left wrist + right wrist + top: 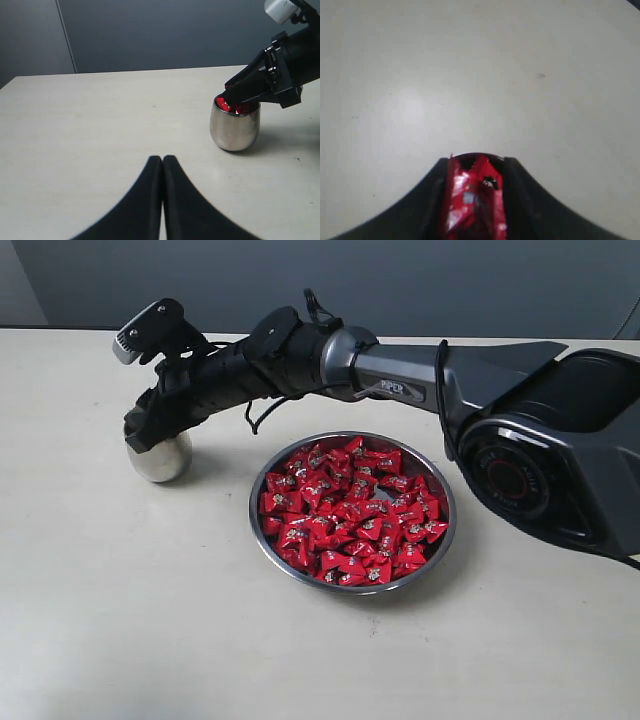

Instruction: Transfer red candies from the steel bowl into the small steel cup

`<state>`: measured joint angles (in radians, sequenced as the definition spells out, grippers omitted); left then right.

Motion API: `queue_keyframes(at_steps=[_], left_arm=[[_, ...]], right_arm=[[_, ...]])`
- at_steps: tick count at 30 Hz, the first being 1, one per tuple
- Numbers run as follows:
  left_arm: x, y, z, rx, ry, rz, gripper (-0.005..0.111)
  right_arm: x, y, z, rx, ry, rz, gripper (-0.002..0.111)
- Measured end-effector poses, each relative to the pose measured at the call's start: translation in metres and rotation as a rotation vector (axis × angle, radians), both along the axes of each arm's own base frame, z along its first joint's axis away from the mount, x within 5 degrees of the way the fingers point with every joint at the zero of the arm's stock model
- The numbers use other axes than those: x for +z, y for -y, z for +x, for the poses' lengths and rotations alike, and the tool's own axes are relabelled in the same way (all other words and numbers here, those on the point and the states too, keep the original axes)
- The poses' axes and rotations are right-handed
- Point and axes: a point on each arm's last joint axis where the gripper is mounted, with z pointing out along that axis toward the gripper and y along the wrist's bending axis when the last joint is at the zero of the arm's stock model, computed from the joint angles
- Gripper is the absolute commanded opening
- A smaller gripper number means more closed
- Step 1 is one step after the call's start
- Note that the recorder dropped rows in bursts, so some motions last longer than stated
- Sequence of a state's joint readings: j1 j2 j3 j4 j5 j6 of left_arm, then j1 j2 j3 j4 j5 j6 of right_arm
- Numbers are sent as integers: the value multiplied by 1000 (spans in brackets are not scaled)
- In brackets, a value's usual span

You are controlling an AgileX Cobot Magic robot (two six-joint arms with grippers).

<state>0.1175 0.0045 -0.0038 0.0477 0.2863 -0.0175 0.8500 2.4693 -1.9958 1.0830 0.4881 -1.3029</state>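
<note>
Over the small steel cup (160, 462), nine o'clock of the steel bowl (449, 530), my right gripper (145, 432) brackets a red candy (470, 200). Gripped or loose, I cannot tell. It might cling and drop outside. Left gripper (162, 162) closed.

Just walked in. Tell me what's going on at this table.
The right end effector hangs at the mouth of the small steel cup with a red candy between its jaws. Whether the candy is gripped or loose is unclear. Red shows inside the cup. The steel bowl holds a heap of red candies. The left end effector is shut and empty, apart from the cup.
</note>
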Motion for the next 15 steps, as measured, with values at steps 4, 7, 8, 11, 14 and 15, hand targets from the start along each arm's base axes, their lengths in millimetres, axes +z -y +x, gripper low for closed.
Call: queue_keyframes(at_steps=[4, 7, 8, 11, 14, 15], left_arm=[[0, 0, 0, 0, 0, 0, 0], [0, 0, 0, 0, 0, 0, 0], [0, 0, 0, 0, 0, 0, 0], [0, 0, 0, 0, 0, 0, 0], [0, 0, 0, 0, 0, 0, 0], [0, 0, 0, 0, 0, 0, 0]], right_arm=[[0, 0, 0, 0, 0, 0, 46], [0, 0, 0, 0, 0, 0, 46], [0, 0, 0, 0, 0, 0, 46], [0, 0, 0, -1, 1, 0, 46], [0, 0, 0, -3, 2, 0, 46], [0, 0, 0, -3, 2, 0, 46]])
